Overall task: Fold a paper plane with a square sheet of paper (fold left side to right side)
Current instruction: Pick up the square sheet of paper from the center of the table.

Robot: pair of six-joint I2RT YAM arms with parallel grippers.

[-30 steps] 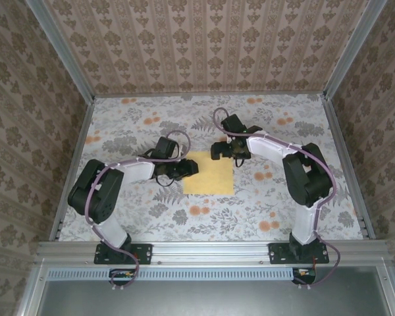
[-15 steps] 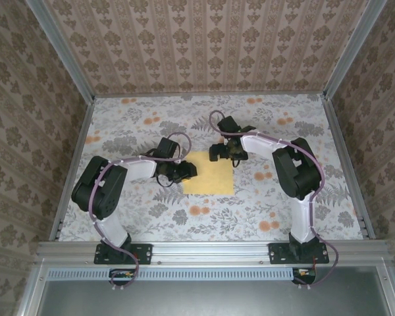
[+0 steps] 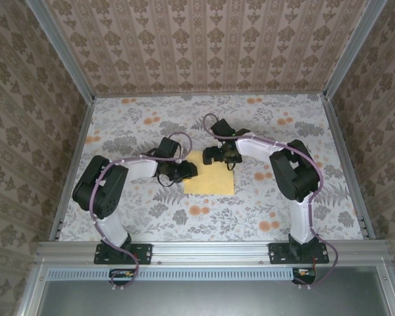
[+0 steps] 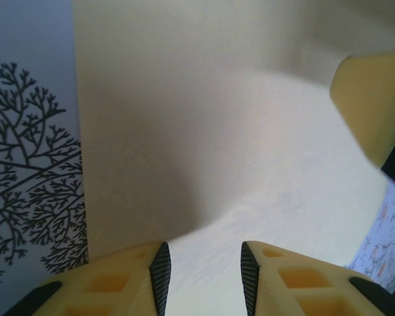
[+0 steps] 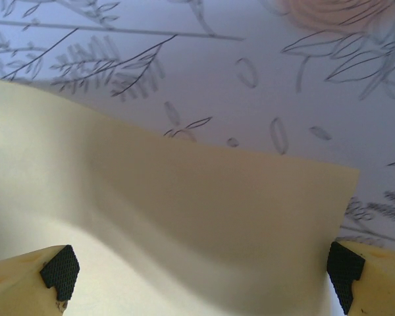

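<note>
Flowered cloth covers the table, and patterned walls close it in on three sides.

One square sheet of paper lies near the middle of the table. Two arms reach in to it, each with one gripper. From above, the sheet's far-left corner is hidden under the dark gripper bodies, so its outline there cannot be made out.

The left gripper sits at the sheet's 9 o'clock edge. In its wrist view, two black pads stand a narrow gap apart, with bare paper showing between them and nothing clamped. Both fingers are cut off by the bottom of that view. At 2 o'clock in the same view, a yellow block is cut by the frame edge. It is too cropped to name with certainty.

The right gripper is at the sheet's 12 o'clock edge with its jaws spread wide. Its two fingertips just poke in at the lower corners of its wrist view. The paper spans the space between them and rises in a soft hump, and one corner of it shows at 3 o'clock. Whether those tips touch the paper cannot be told.

Several orange flower prints dot the cloth.
</note>
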